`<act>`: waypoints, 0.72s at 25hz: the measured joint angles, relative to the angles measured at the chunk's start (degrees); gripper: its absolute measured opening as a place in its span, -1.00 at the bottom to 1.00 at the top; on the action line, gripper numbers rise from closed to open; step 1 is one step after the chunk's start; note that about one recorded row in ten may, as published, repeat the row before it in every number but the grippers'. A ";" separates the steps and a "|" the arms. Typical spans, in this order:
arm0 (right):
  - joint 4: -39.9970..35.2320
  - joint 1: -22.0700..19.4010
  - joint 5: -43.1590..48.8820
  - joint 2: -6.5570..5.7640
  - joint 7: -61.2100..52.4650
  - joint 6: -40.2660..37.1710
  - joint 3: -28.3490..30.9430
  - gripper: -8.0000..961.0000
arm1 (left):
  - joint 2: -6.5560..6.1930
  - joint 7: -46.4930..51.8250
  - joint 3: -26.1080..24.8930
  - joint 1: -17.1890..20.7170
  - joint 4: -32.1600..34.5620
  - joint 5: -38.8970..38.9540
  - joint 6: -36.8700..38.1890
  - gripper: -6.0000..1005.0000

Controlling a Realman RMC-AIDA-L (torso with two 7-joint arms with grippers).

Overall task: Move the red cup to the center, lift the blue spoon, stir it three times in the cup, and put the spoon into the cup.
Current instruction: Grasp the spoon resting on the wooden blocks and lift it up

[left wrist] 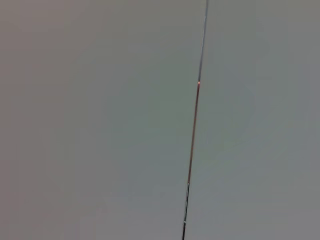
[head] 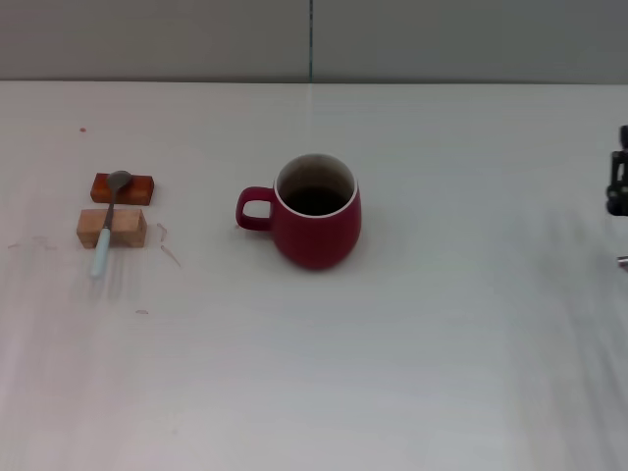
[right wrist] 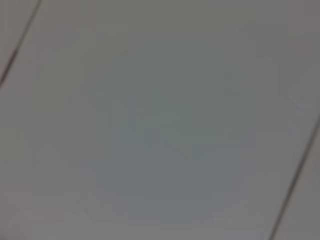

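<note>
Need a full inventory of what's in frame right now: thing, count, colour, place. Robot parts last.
red cup: 1, dark red with whitish rim and dark inside, upright near the middle of the table, handle toward the robot's left.
blue spoon: 1, pale blue handle and grey bowl, at the robot's left, lying across both blocks.
reddish-brown block: 1, under the spoon's bowl, the farther block.
tan block: 1, light wood, under the spoon's handle, the nearer block.
table: 1, white, fills most of the head view.
wall: grey, behind the table.
right gripper: 1, black, at the right edge of the head view, clear of the cup.
left gripper: not in view.
</note>
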State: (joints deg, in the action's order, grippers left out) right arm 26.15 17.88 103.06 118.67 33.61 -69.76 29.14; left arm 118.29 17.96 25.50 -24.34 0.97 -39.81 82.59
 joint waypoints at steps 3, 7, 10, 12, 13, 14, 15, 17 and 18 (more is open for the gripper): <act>-5.67 -1.95 -0.23 0.12 -9.51 -9.92 2.02 -0.60 | 0.00 0.01 0.25 0.03 -0.02 0.00 0.23 0.62; -10.27 -2.85 -0.31 0.25 -19.41 -17.97 4.73 -0.29 | 0.15 0.04 1.44 0.56 -1.23 0.00 2.88 0.62; -14.17 -3.02 -0.34 0.27 -28.14 -23.31 8.18 -0.04 | 0.16 0.05 1.74 0.88 -2.55 0.01 4.56 0.62; -16.91 -1.79 -0.36 0.17 -29.91 -24.08 10.66 0.12 | 0.21 0.05 2.64 1.47 -5.15 0.02 7.06 0.62; -16.91 -1.79 -0.36 0.17 -29.91 -24.08 10.66 0.18 | 0.21 0.05 2.64 1.47 -5.15 0.02 7.06 0.62; -17.91 -1.09 -0.36 0.16 -29.98 -23.80 11.34 0.23 | 0.23 0.03 2.98 1.65 -6.13 0.01 7.86 0.62; -17.91 -1.09 -0.36 0.16 -29.98 -23.80 11.34 0.28 | 0.27 -0.08 3.25 1.82 -7.03 -0.02 8.52 0.62; -20.74 1.24 -0.37 0.09 -30.09 -21.45 12.45 0.38 | 0.33 -1.08 4.45 2.38 -10.71 -0.03 11.43 0.62; -21.87 2.54 -0.37 0.01 -30.11 -19.81 12.77 0.43 | 0.33 -1.08 4.45 2.38 -10.71 -0.03 11.43 0.62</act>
State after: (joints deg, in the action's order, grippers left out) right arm 4.28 20.42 102.69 118.68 3.49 -89.57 41.91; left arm 118.62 16.88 29.95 -21.97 -9.74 -39.85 94.02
